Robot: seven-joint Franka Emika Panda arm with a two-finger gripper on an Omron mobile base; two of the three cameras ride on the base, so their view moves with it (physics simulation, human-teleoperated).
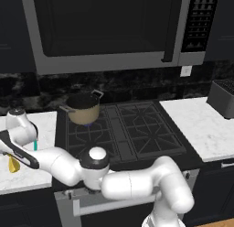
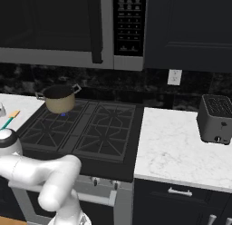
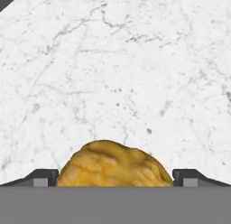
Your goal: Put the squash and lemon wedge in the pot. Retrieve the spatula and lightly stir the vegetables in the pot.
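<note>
The lumpy golden-brown squash [image 3: 115,166] sits between my gripper's [image 3: 115,179] two dark fingertips [image 3: 45,178], which press against its sides just over the white marble counter [image 3: 117,74]. In the left base view the gripper [image 1: 11,158] is far left above the counter, and the squash [image 1: 13,164] shows below the hand. The spatula's teal handle [image 1: 35,145] pokes out behind the arm; its orange blade [image 2: 15,114] lies at the counter's edge. The tan pot [image 1: 83,109] stands on the stove's back left burner [image 2: 60,100]. The lemon wedge is out of view.
A black gas stove [image 1: 128,130] lies between two marble counters. A grey toaster [image 2: 216,119] stands on the right counter. A microwave [image 1: 109,29] hangs over the stove, above the pot.
</note>
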